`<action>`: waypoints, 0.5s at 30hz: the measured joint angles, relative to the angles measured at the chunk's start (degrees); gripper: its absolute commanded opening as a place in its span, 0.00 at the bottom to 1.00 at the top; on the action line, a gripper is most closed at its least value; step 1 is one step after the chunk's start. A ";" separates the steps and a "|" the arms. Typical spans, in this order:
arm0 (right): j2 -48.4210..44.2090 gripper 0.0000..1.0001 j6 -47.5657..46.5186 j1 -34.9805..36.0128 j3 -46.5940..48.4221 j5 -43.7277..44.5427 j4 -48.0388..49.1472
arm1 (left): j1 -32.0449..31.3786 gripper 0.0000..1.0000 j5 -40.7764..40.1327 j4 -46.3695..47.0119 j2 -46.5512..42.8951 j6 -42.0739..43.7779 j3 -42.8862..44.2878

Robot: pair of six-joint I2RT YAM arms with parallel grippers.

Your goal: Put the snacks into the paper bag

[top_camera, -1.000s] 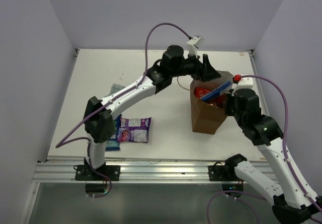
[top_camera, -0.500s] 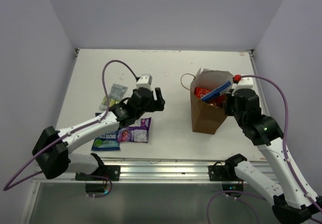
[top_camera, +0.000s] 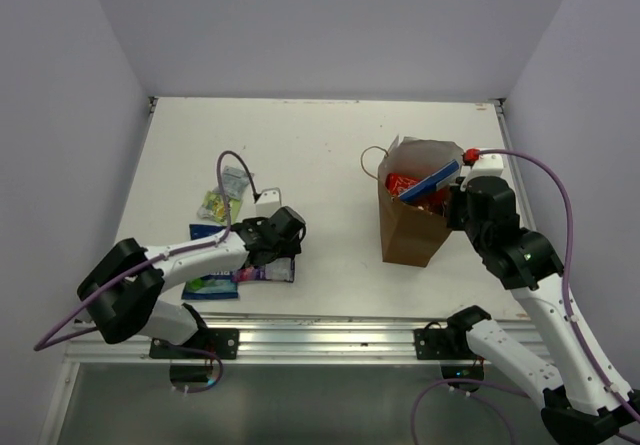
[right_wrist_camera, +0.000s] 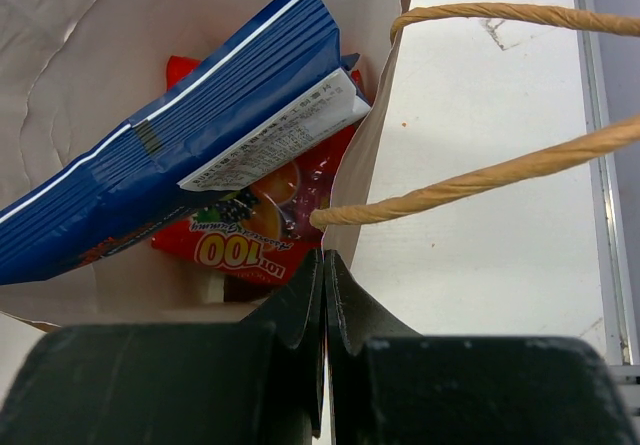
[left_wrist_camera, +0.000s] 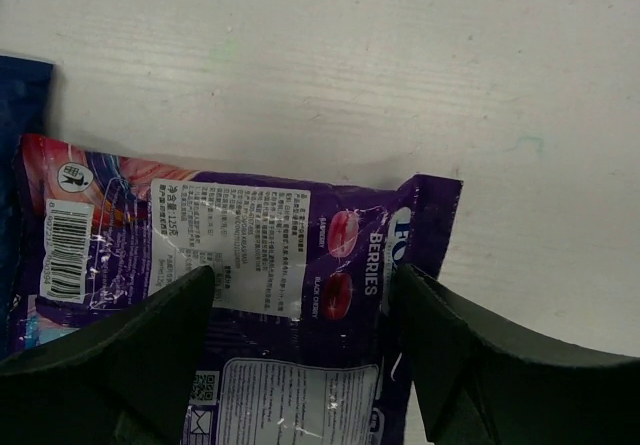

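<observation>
Purple, glossy snack packet point(left_wrist_camera: 290, 265) lies flat, crinkled, barcode side up.

Bag mouth access
Blue packet point(top_camera: 431, 179) slants across paper bag point(top_camera: 408, 233) opening; table point(top_camera: 330, 155) left of it lies open

Some snacks point(right_wrist_camera: 170, 165) in paper bag point(top_camera: 405, 240), remaining snacks point(left_wrist_camera: 250, 235) leftward, perhaps overlapping.

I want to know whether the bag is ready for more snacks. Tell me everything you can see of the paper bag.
The paper bag is brown kraft with a pale, creased inside and thin string handles. It stands upright on the table, mouth open, right of centre. A blue packet leans across inside it, over a red packet. The right gripper is shut on its rim.
</observation>
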 measured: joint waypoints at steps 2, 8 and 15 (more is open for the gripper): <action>0.00 0.00 0.00 0.00 0.00 -0.07 0.00 | -0.09 0.67 -0.11 0.61 0.61 -0.72 -1.57; 0.00 0.00 0.00 0.00 0.00 -0.13 0.00 | -0.17 0.00 -1.60 3.74 2.23 -0.26 -1.81; 0.00 0.00 0.00 0.00 0.00 -0.11 0.00 | -0.76 0.00 -0.31 1.62 1.44 2.54 0.72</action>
